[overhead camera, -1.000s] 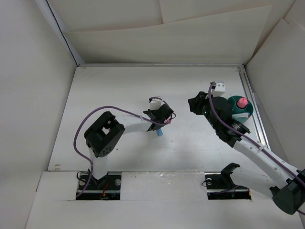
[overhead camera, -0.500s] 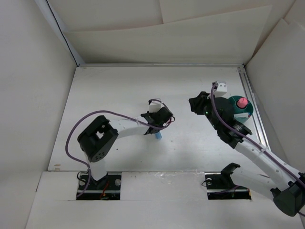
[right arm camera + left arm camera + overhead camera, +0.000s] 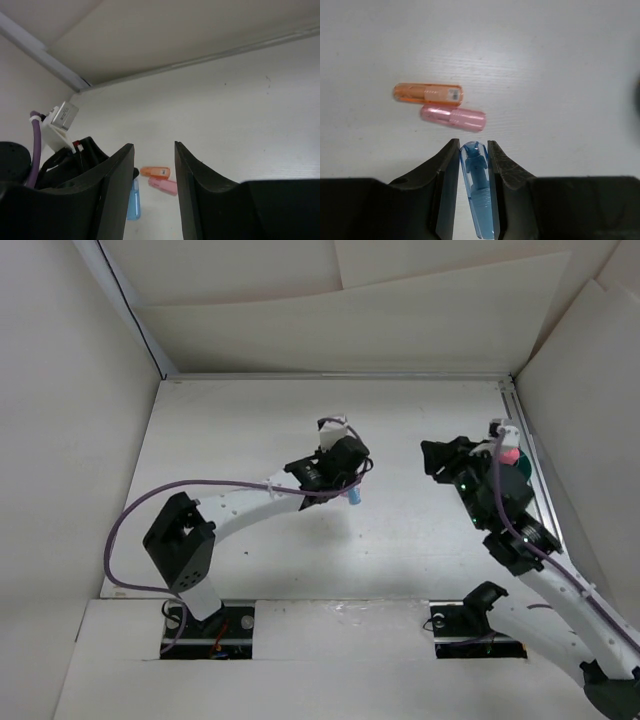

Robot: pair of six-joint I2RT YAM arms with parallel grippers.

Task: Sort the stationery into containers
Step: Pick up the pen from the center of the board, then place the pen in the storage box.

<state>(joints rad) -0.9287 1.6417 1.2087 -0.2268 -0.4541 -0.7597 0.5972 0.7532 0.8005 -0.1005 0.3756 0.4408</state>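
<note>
my left gripper (image 3: pixel 473 145) pinches light blue capsule (image 3: pixel 477 200) lengthwise | my right gripper (image 3: pixel 154 147) spread, empty | teal organizer (image 3: pixel 516 475) far right, behind right arm | risk: slick capsule slips mid-carry, or arms clash there

The light blue capsule (image 3: pixel 477 195) is translucent with a darker core. It sits clamped lengthwise between the jaws of the left pincer (image 3: pixel 472 145), its rounded end poking just past the fingertips. Just beyond those tips two more capsules lie flat on the worktop, side by side and nearly parallel. The pink capsule (image 3: pixel 452 117) is the nearer one, and the orange capsule (image 3: pixel 427 93), with a pale label at one end, lies just behind it. Both lie well ahead of the right pincer (image 3: pixel 154 146), low between its jaws. The teal organizer (image 3: pixel 522 472) stands behind that pincer, mostly hidden by its arm. A pink piece (image 3: pixel 510 454) stands upright in it; which compartment cannot be told.
</note>
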